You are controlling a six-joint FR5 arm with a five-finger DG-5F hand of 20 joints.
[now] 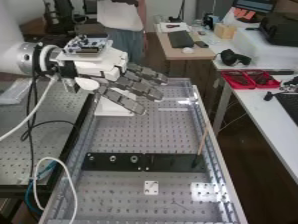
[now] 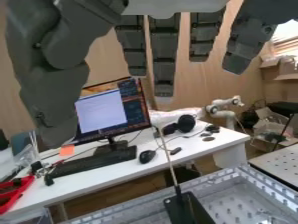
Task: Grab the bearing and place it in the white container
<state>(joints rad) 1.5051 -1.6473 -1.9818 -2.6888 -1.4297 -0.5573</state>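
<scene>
Nearest you in the high view, a small white square plate with holes (image 1: pixel 151 187) is lying on the perforated metal surface (image 1: pixel 120 134). Just beyond it, a black strip (image 1: pixel 169 162) is running across, and there are your bearings: the ring-shaped metal pieces (image 1: pixel 134 159) are sitting on its left part in the high view, spaced apart in a row. Over at the strip's other end, a thin stick (image 1: pixel 202 141) is standing at a tilt, its dark foot resting on the strip.

Farther along, your hand (image 1: pixel 133 85) is hanging above the surface, well apart from the bearings. It's staying wide, you can see: the fingers are stretching straight out and gripping nothing. Behind and below it, a white piece, apparently the white container (image 1: pixel 112 109), is sitting on the surface, partly hidden by the hand; you can't tell what it is holding.

Off to the side, red trays (image 1: pixel 241 80) are sitting on a white side surface (image 1: pixel 256 107). In the wrist view, a keyboard (image 2: pixel 93 164), a mouse (image 2: pixel 147 156) and a monitor (image 2: pixel 110 112) are sharing that side surface.
</scene>
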